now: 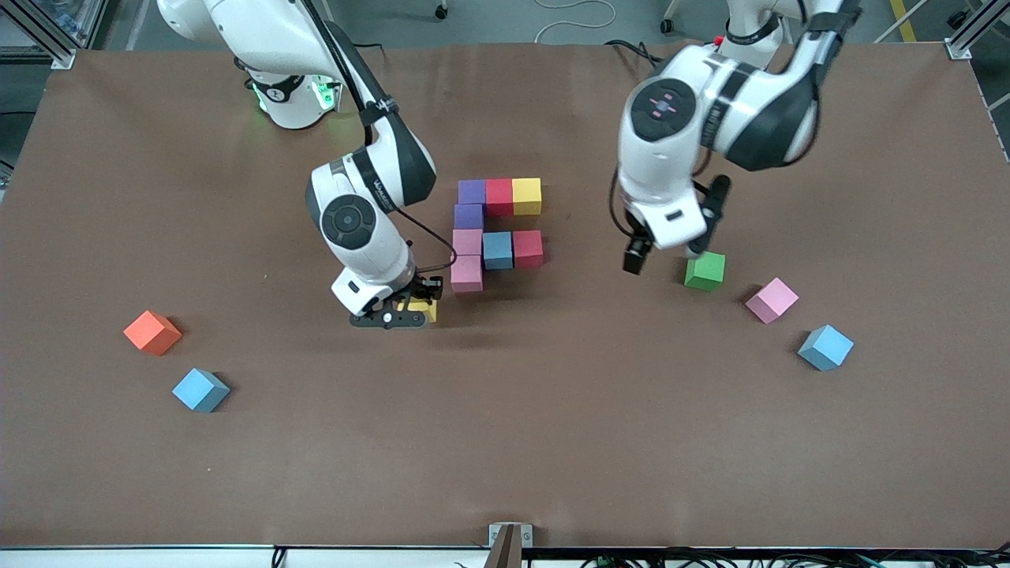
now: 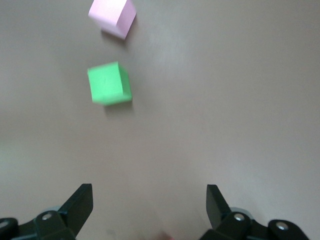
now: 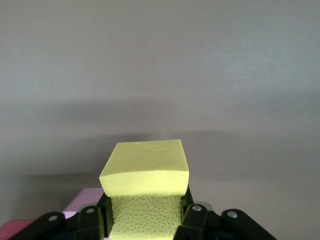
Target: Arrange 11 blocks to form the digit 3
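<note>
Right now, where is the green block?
In the front view, the green block sits on the table toward the left arm's end, beside the loose pink block, which lies slightly nearer the camera. The open left gripper hovers close above it.

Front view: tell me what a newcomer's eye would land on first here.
The part-built figure of touching foam cubes at mid-table stands out first: purple, red and yellow on top, pink, blue and red beneath. Just beside it, toward the right arm's end, the right gripper is shut on a yellow foam cube. The open left gripper hangs by the loose green foam cube, with a loose pink foam cube beside that.
</note>
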